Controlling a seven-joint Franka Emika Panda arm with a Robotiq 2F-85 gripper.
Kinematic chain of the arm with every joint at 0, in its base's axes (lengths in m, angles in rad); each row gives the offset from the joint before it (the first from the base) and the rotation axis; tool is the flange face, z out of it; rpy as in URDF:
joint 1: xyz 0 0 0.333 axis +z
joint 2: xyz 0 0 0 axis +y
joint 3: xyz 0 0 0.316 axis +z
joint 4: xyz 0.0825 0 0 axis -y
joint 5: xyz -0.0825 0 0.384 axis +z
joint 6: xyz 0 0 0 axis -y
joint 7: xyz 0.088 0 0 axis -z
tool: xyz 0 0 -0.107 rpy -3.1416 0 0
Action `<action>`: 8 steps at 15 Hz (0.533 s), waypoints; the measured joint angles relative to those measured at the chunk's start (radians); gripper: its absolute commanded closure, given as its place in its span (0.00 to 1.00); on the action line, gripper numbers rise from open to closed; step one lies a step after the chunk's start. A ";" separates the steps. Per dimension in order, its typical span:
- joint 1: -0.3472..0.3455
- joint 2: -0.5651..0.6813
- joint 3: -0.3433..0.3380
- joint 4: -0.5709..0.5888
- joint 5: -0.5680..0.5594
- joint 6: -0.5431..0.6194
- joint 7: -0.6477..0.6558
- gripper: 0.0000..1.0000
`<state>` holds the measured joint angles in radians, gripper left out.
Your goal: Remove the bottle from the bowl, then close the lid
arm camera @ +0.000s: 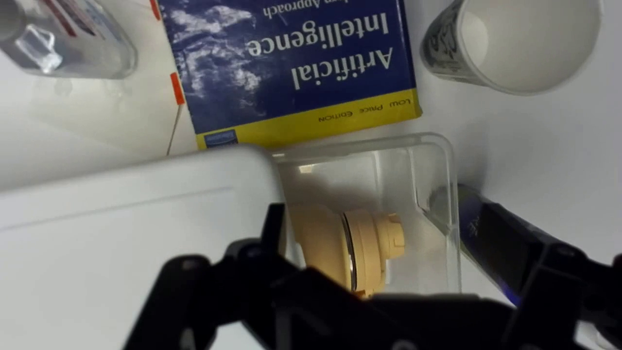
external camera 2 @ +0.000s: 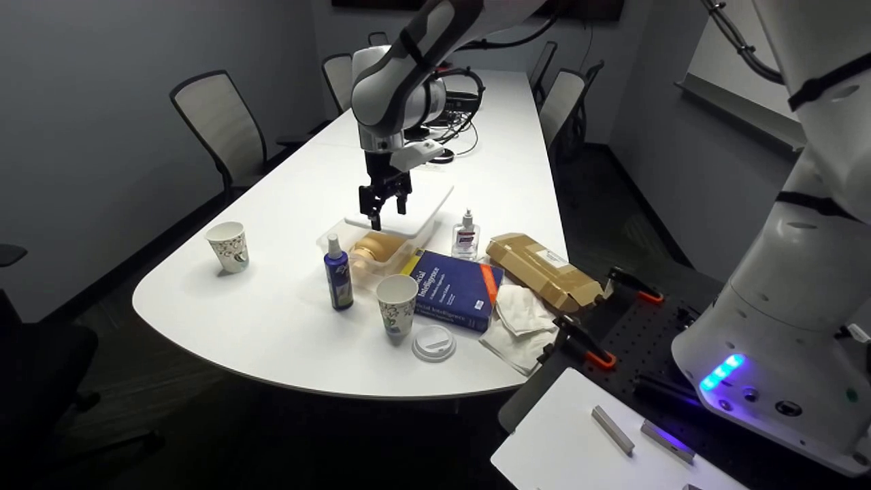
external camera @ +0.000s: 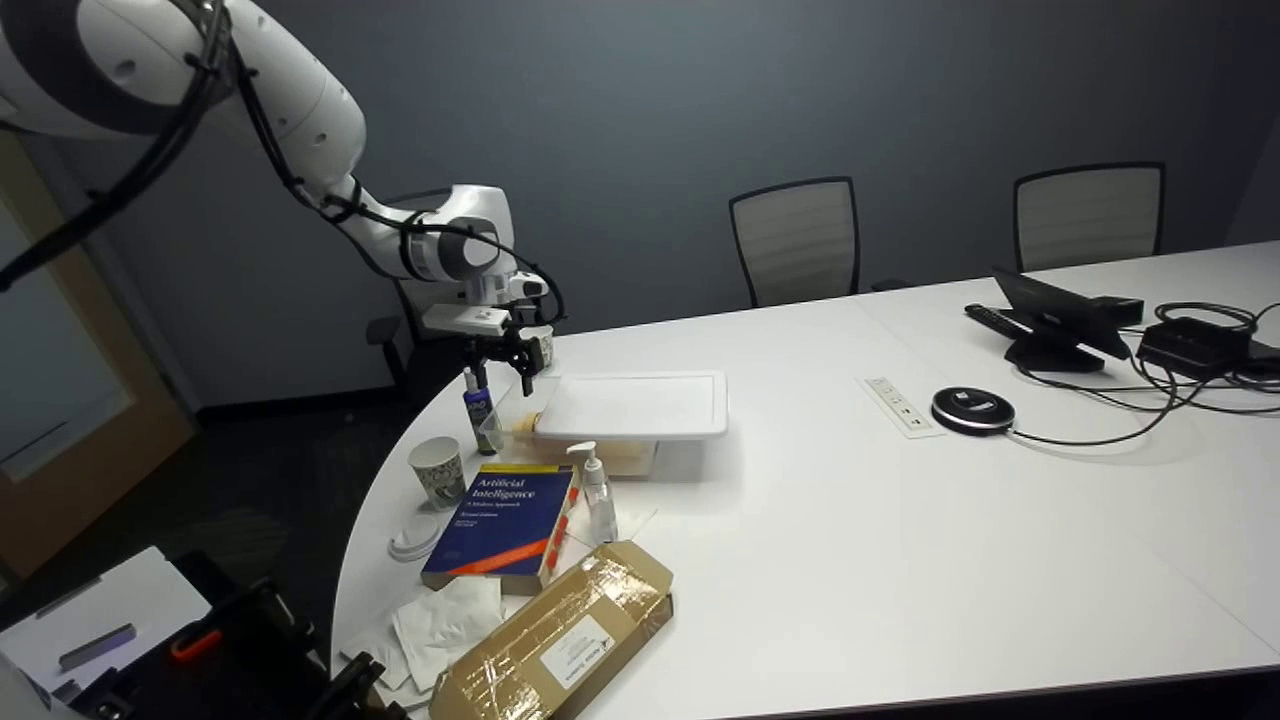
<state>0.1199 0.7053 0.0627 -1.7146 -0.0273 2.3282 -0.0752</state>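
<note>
My claw (external camera 2: 388,214) hangs spread wide above the uncovered end of the clear bowl (arm camera: 396,180). Inside, the tan bottle (arm camera: 323,243) lies on its side, partly hidden under the white lid (arm camera: 146,243), which covers the other end of the bowl; whether the lid touches it all along, I cannot say for sure.

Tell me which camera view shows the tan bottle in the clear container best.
The wrist view: it shows the tan bottle largest and from above, its dark ring distinct, though the white lid seems to cover part of it. Both exterior views show only a small tan shape near the lid's edge.
</note>
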 measured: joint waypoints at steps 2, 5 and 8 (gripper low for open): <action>-0.014 0.041 0.007 0.058 -0.005 -0.029 -0.081 0.00; -0.044 0.099 0.024 0.131 -0.005 -0.042 -0.172 0.00; -0.070 0.145 0.041 0.180 -0.004 -0.042 -0.222 0.00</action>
<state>0.0498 0.8506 0.1038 -1.5346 -0.0317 2.2861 -0.2975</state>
